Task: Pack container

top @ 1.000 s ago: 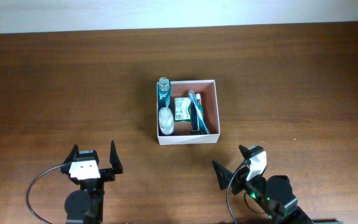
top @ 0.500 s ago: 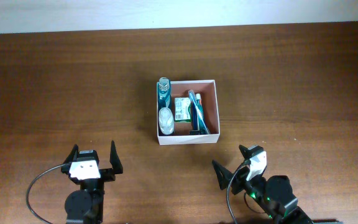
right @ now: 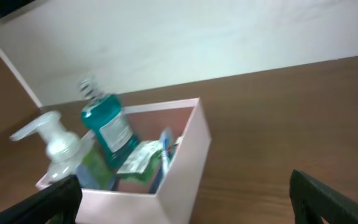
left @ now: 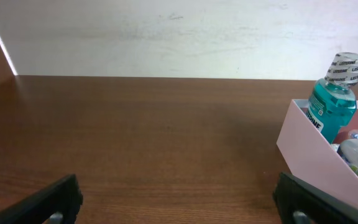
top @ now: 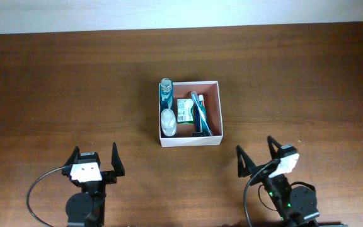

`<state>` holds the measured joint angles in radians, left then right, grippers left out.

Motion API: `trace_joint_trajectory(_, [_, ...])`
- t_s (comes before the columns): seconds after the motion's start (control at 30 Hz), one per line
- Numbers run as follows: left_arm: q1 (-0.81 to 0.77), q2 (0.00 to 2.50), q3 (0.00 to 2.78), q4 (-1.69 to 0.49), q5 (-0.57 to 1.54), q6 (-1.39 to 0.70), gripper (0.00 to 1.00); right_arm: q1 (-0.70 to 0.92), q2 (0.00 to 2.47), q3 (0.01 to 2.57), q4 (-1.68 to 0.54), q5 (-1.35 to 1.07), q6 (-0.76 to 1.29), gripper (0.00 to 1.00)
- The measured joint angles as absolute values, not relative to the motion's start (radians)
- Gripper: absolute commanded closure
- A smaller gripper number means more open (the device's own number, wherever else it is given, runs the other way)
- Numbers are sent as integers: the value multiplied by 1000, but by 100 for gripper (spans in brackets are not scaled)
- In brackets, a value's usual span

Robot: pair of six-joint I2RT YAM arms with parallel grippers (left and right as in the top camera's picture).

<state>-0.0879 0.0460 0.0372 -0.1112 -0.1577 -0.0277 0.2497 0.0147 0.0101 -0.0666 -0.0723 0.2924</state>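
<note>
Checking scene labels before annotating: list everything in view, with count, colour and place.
container: one, white walls, reddish-brown inside, mid-table
mouthwash bottle: one, teal, container's back-left corner
pump bottle: one, clear-white, container's front-left
packet: one, green and white, centre of container
toothbrush: one, blue and white, identity likely, right of packet
dark item: one, black, front of container, too small to identify
table: one, dark brown wood
left end effector: one, black, open and empty, near edge
right end effector: one, black, open and empty, near edge
</note>
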Motion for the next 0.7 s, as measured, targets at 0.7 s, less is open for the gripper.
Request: trace_joint_trajectory(0.7, [-88, 46, 37, -111, -158, -27, 1, 60, 15, 10, -67, -72, 293, 2])
